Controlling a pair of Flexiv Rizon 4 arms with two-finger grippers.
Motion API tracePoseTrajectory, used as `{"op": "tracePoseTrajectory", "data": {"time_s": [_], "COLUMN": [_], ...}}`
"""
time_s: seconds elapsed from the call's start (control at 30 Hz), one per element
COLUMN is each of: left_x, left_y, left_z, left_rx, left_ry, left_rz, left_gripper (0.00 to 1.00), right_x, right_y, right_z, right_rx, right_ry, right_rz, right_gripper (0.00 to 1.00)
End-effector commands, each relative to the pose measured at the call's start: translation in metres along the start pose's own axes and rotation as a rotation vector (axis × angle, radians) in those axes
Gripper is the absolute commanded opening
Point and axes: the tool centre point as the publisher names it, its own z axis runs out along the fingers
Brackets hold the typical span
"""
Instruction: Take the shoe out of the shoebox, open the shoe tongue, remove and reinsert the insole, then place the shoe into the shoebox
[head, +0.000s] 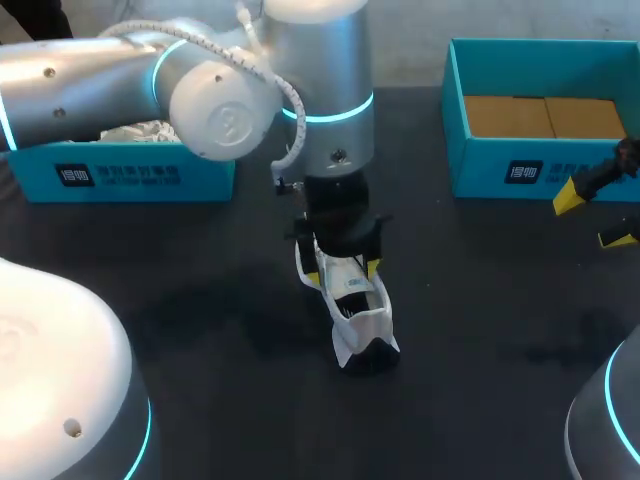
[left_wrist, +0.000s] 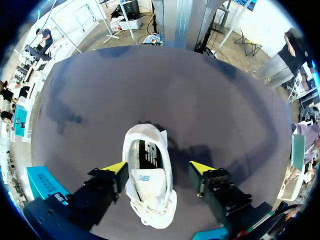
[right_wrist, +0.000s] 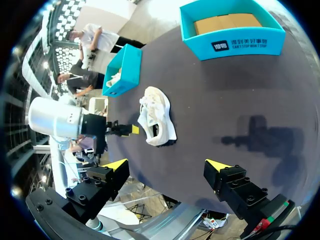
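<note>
Left hand (head: 342, 272) hangs over the middle of the dark desk (head: 200, 300), right above the white shoe (head: 362, 318). Its 2 yellow fingers are spread wide, 1 on each side of the shoe. In the left wrist view, 1 yellow tip (left_wrist: 116, 167) is very close to the shoe's side, and you cannot tell if it touches. The other tip (left_wrist: 200, 167) has a clear gap next to it. So this hand has not closed on the shoe.

The shoe stands on the desk, out of the box, with its opening facing up. It is white, with some black at the end that points away from the arm. From the left wrist view you can look down into it, and it is dark inside.

The right hand (right_wrist: 166, 165) is near the right edge of the desk, well away from the shoe. Its fingers are spread wide too, and it holds nothing.

The blue shoebox (head: 480, 165) sits at the far right of the desk, with brown cardboard (head: 545, 115) in its bottom. Another blue box (head: 120, 178) sits at the far left, with a white shoe (head: 140, 132) in it.
</note>
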Motion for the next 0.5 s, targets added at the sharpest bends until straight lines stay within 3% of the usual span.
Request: {"op": "tracePoseTrajectory", "data": {"time_s": [0.03,0.17,0.5], "left_x": [0.005,0.018,0.018], "left_y": [-0.006,-0.009,-0.009], "left_z": [-0.027,-0.038,-0.038], "left_rx": [-0.032,0.024,0.024], "left_ry": [0.040,0.080,0.080], "left_rz": [-0.077,-0.198,-0.198], "left_gripper": [1.00,1.00,1.00], "right_x": [0.000,0.000,0.000], "right_y": [0.000,0.000,0.000], "right_z": [0.001,0.001,0.001], "right_rx": [0.000,0.000,0.000], "right_ry": [-0.003,-0.003,-0.003], "right_rz": [0.002,0.002,0.002], "right_gripper": [1.00,1.00,1.00]}}
